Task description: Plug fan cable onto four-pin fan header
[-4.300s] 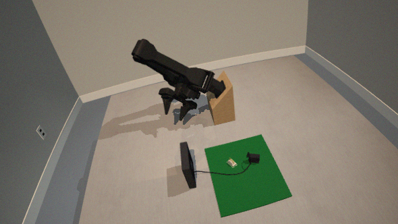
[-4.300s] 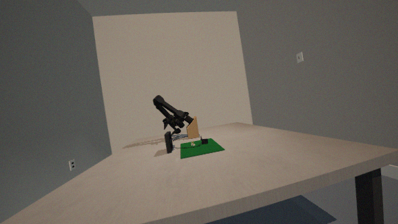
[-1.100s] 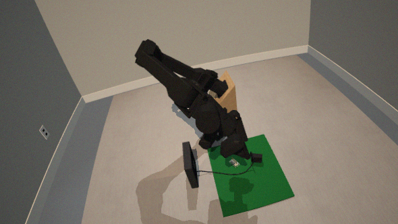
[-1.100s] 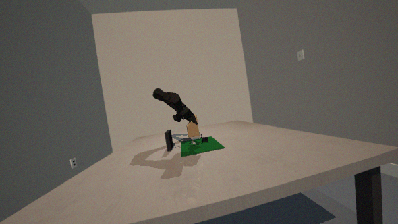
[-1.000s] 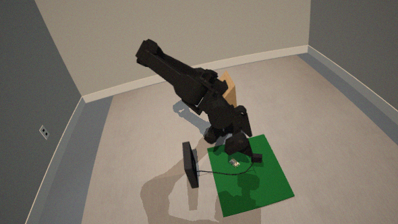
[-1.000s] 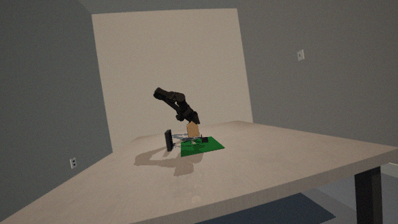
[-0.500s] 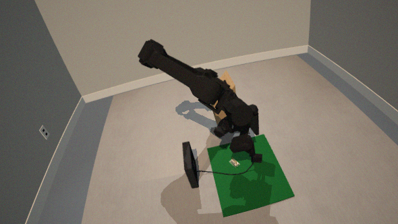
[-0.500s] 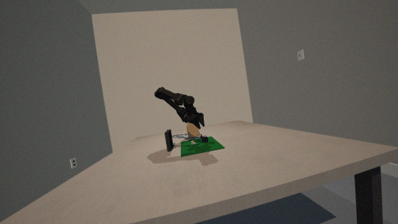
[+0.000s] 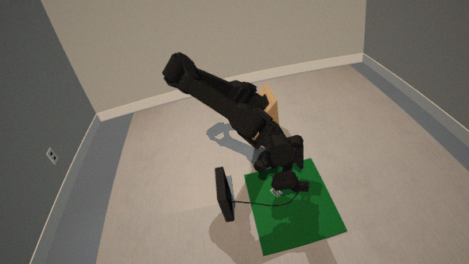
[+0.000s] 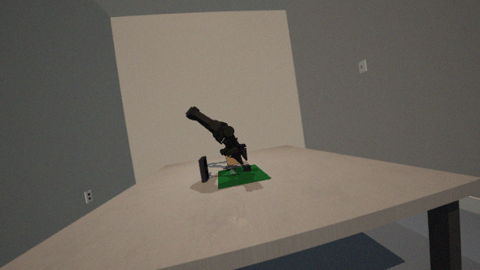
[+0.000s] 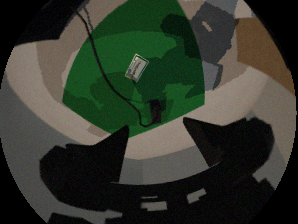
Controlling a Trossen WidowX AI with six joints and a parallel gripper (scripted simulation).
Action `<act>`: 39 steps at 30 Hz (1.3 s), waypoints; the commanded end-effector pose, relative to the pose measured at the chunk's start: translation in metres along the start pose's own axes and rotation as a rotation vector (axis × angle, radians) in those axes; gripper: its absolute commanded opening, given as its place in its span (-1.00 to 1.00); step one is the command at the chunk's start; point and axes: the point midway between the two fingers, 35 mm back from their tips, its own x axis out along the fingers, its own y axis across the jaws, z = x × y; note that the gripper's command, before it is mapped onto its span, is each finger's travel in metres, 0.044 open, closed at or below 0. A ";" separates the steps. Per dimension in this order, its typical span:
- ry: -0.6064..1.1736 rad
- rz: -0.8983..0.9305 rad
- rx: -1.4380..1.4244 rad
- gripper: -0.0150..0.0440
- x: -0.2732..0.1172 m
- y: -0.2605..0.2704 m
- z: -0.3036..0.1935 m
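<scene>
A green board (image 9: 310, 223) (image 10: 256, 176) (image 11: 166, 23) lies on the table. The small white four-pin header (image 9: 278, 194) (image 11: 139, 67) stands near its middle. The black fan (image 9: 223, 193) (image 10: 202, 169) stands upright left of the board. Its thin black cable (image 9: 258, 203) runs across the board to the black plug (image 9: 304, 185) (image 11: 157, 107), which lies on the board to the right of the header, apart from it. My gripper (image 9: 292, 182) (image 11: 156, 124) is open and empty. It hangs just above the board, over the plug, with a finger on each side in the wrist view.
A tan wooden block (image 9: 271, 104) (image 11: 256, 46) stands behind the board and bears the arm's base. The arm reaches over the board's back edge. The table's edge is far off in the exterior view.
</scene>
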 end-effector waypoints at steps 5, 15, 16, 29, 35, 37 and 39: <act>0.002 -0.007 -0.008 1.00 0.012 -0.003 0.005; 0.001 -0.007 -0.009 1.00 0.027 -0.003 0.012; 0.001 -0.007 -0.009 1.00 0.028 -0.003 0.013; -0.004 -0.003 -0.001 0.33 0.028 -0.002 0.013; -0.004 -0.003 -0.001 0.20 0.028 -0.002 0.013; -0.004 -0.003 -0.001 0.15 0.028 -0.002 0.013; -0.004 -0.003 -0.001 0.11 0.028 -0.002 0.013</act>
